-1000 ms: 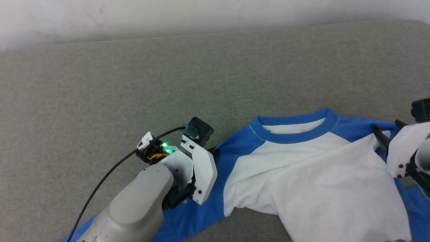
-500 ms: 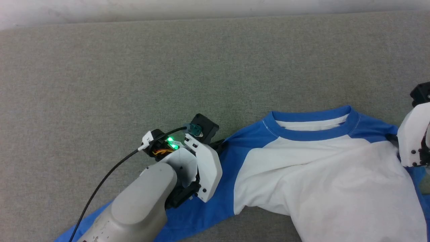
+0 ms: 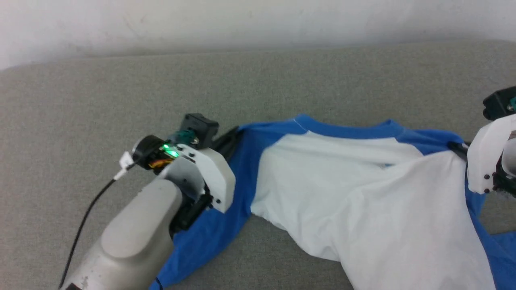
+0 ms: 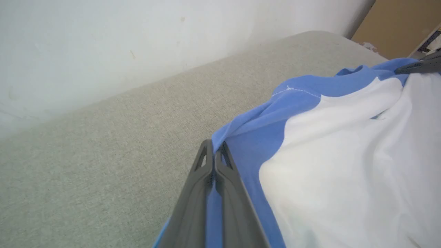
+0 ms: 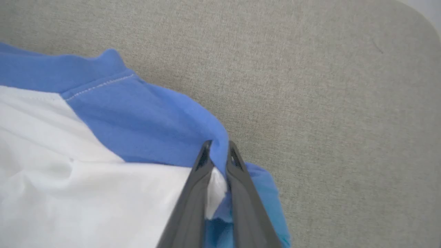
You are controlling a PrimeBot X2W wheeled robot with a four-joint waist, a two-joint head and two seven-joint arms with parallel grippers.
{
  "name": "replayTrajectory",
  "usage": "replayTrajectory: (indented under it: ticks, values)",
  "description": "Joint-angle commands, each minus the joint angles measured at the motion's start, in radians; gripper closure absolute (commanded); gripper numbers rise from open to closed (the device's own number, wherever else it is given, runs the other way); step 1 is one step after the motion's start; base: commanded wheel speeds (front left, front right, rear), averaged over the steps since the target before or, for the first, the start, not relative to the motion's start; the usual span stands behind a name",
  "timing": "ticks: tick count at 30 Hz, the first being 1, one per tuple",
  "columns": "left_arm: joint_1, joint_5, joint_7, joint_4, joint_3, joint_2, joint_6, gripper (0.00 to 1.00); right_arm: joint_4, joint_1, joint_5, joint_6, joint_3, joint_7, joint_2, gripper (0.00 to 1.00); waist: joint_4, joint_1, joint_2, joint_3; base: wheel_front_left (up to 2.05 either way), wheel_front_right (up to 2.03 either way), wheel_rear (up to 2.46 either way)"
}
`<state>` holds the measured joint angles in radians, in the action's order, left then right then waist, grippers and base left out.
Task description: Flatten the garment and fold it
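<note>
Counted: one shirt (image 3: pixel 363 193), two hands, one grey desk (image 3: pixel 282 80), one pale wall (image 3: pixel 242 20) beyond.

Clenched in the left hand (image 4: pixel 213 146): a fold of blue shoulder cloth, pinched right at the fingertips. Clenched in the right hand (image 5: pixel 217 146): the other blue shoulder, with a bit of white caught between the fingers.

Stretched from one hand to the other along its top edge, white body hanging down between both hands toward the near side of the desk. One blue sleeve trailing under the left forearm.

Compared with half a second ago: collar no longer lying as an open ring, now drawn into a nearly straight blue edge. More wall in the head view, so camera shifted too.
</note>
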<state>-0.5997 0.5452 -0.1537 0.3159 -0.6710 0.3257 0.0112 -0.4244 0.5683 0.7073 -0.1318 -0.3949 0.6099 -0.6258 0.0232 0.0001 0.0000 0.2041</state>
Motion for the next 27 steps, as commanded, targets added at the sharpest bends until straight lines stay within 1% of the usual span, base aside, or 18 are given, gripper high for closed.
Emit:
replayTrajectory:
  ticks: [1,4,8,11,14,15,17,20,23,27]
  values:
    - [-0.022,0.002,0.022,-0.012,0.025,0.017,-0.014,1.00,0.019,0.013,-0.012,0.001,0.006,-0.019,-0.013,1.00,-0.015,-0.0001,0.0000,-0.061,0.00,0.00,0.00]
    - [-0.052,0.016,0.052,-0.034,0.074,0.039,-0.028,1.00,0.074,0.047,-0.022,0.001,0.015,-0.058,-0.014,1.00,-0.023,-0.0001,0.0000,-0.088,0.00,0.00,0.00]
    - [-0.127,0.039,0.068,-0.038,0.133,0.057,-0.030,1.00,0.118,0.125,-0.050,0.001,0.027,-0.096,-0.015,1.00,-0.031,-0.0001,0.0000,-0.085,0.00,0.00,0.00]
    - [-0.218,0.050,0.076,-0.004,0.168,0.065,-0.016,1.00,0.122,0.210,-0.073,0.001,0.036,-0.121,-0.003,1.00,-0.038,-0.0001,0.0000,-0.051,0.00,0.00,0.00]
    - [-0.341,0.040,0.096,0.066,0.191,0.070,0.005,1.00,0.102,0.318,-0.102,0.001,0.046,-0.155,0.014,1.00,-0.047,-0.0001,0.0000,0.010,0.00,0.00,0.00]
    - [-0.341,0.040,0.096,0.066,0.191,0.070,0.005,1.00,0.102,0.318,-0.102,0.001,0.046,-0.155,0.014,1.00,-0.047,-0.0001,0.0000,0.010,0.00,0.00,0.00]
    - [-0.430,0.028,0.116,0.118,0.204,0.072,0.016,1.00,0.075,0.396,-0.120,0.001,0.050,-0.183,0.032,1.00,-0.055,-0.0001,0.0000,0.056,0.00,0.00,0.00]
    - [-0.565,0.006,0.174,0.208,0.230,0.076,0.022,1.00,0.022,0.519,-0.142,0.001,0.066,-0.255,0.074,1.00,-0.069,-0.0001,0.0000,0.114,0.00,0.00,0.00]
    - [-0.682,-0.022,0.246,0.291,0.247,0.086,0.027,1.00,-0.041,0.633,-0.165,0.001,0.088,-0.349,0.124,1.00,-0.087,-0.0001,0.0000,0.152,0.00,0.00,0.00]
    - [-0.805,-0.050,0.316,0.373,0.252,0.087,0.034,1.00,-0.118,0.754,-0.210,0.001,0.091,-0.453,0.169,1.00,-0.099,-0.0001,0.0000,0.194,0.00,0.00,0.00]
